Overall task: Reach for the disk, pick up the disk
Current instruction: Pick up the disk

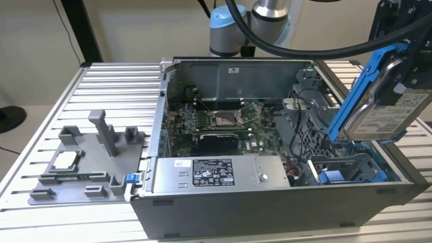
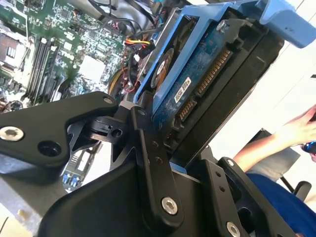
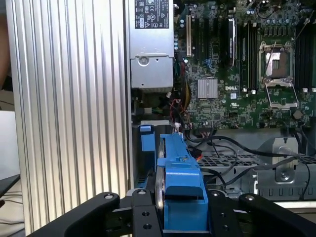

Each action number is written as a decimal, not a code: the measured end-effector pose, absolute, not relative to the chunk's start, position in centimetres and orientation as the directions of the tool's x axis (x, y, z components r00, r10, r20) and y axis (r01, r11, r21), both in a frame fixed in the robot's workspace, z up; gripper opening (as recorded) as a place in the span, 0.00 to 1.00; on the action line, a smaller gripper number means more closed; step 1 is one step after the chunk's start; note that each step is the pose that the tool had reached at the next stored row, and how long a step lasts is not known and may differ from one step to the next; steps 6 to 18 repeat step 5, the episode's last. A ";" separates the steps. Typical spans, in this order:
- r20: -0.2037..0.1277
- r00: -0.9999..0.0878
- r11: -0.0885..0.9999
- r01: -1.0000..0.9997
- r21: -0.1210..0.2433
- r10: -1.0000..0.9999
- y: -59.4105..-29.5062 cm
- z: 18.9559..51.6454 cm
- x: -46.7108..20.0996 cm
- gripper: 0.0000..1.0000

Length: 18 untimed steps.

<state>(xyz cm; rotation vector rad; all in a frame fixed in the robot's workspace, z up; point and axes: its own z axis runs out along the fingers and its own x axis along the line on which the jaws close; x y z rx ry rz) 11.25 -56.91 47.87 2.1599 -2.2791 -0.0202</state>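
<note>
The disk (image 1: 381, 111), a silver drive with a white label in a blue bracket, hangs tilted above the right end of the open computer case (image 1: 270, 202), clear of the drive bay (image 1: 347, 172). My gripper (image 1: 407, 59) is shut on its upper edge. In the second wrist view the disk (image 2: 207, 74) shows its blue circuit-board side between the black fingers (image 2: 148, 148) of the gripper (image 2: 193, 114). In the first wrist view the gripper (image 3: 181, 210) clamps the blue bracket (image 3: 182, 182) from both sides.
The motherboard (image 1: 216, 119) and a grey power supply (image 1: 216, 174) with a white sticker lie inside the case. A grey fixture (image 1: 88, 162) holding a small square chip stands on the slatted table (image 1: 115, 86) at the exterior view's left. A person's hand (image 2: 296, 131) is nearby.
</note>
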 end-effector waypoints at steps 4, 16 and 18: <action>-0.008 -0.054 0.054 -0.999 0.010 -0.999 -56.9 47.8 11.3 0.00; -0.008 -0.054 0.054 -0.999 0.010 -0.999 -56.9 47.8 11.3 0.00; -0.008 -0.054 0.054 -0.999 0.010 -0.999 -56.9 47.8 11.3 0.00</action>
